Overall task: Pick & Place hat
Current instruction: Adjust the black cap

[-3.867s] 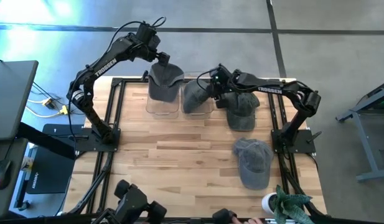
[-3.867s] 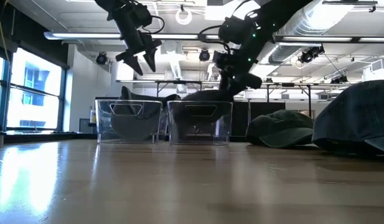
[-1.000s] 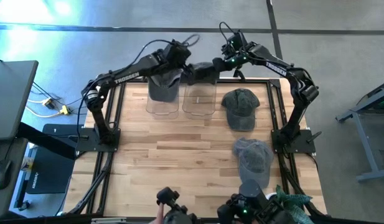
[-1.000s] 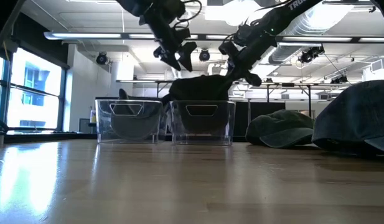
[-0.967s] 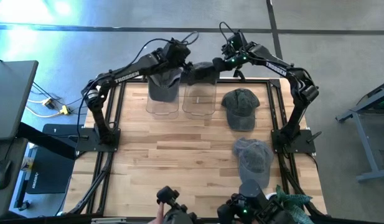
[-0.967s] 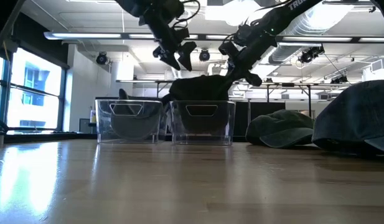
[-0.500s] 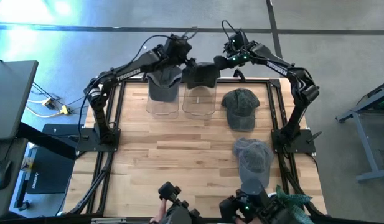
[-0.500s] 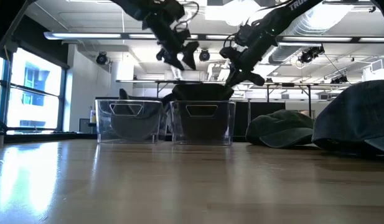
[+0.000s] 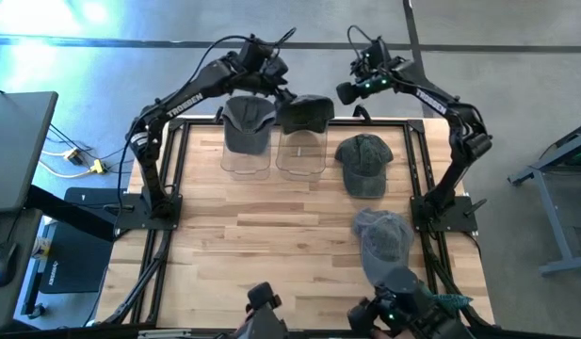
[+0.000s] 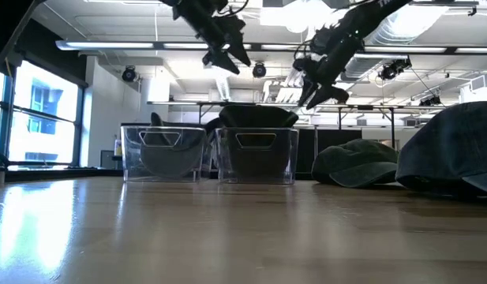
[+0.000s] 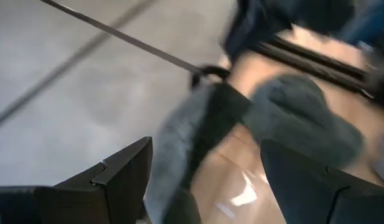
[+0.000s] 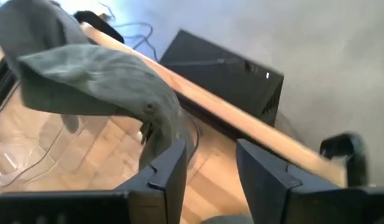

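Wooden table (image 9: 271, 226) under us; dark hat (image 9: 305, 113) draped over clear bin (image 9: 300, 155) rim. Right gripper (image 9: 346, 92) just beside hat, fingers apart, empty. Left gripper (image 9: 279, 85) likewise spread, empty. We judge hat soft, light, floppy; pinch stiffer brim.

Matt cloth hat (image 9: 305, 113); clear glossy plastic bin (image 9: 302, 153); wood table (image 9: 271, 226).
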Available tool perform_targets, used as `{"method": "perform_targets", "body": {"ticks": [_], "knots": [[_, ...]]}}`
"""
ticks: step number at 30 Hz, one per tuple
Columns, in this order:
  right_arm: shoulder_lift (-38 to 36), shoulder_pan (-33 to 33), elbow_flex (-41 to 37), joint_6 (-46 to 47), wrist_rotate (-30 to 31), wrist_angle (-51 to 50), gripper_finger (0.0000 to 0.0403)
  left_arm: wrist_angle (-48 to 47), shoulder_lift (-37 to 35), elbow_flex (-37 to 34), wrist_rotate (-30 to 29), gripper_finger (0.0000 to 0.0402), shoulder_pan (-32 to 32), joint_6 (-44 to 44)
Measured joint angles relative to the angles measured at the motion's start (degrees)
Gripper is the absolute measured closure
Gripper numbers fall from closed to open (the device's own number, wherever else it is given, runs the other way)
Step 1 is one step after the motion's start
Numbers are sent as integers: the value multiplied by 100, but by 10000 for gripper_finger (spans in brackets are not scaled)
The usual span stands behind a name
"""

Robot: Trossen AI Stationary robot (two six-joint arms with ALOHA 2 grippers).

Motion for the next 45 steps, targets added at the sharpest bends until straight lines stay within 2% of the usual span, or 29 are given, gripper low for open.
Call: {"method": "perform_targets", "body": {"ticks": [2,7,11,15,24,28,35,45], "knots": [[-113,0,0,-212,-68,38,268,-220,3,-42,440,110,66,233],[-187,95,-1,-658,-1029,54,268,-248,318,-97,558,110,-10,516],[-179,298,-11,-757,-920,30,268,-139,717,-110,502,110,-29,585],[-185,416,-11,-765,-845,29,268,-8,969,-116,-40,110,-77,890],[-212,433,-13,-517,-780,-12,268,1465,1266,-85,-1889,110,-177,921],[-212,459,-13,-456,-788,-13,268,1596,1328,-122,-2336,110,-190,883],[-212,569,-15,-471,-717,-15,268,1669,1305,-98,-2144,110,-226,876],[-212,586,-15,-505,-357,-159,268,34,1305,922,-1171,110,-242,372]]}}
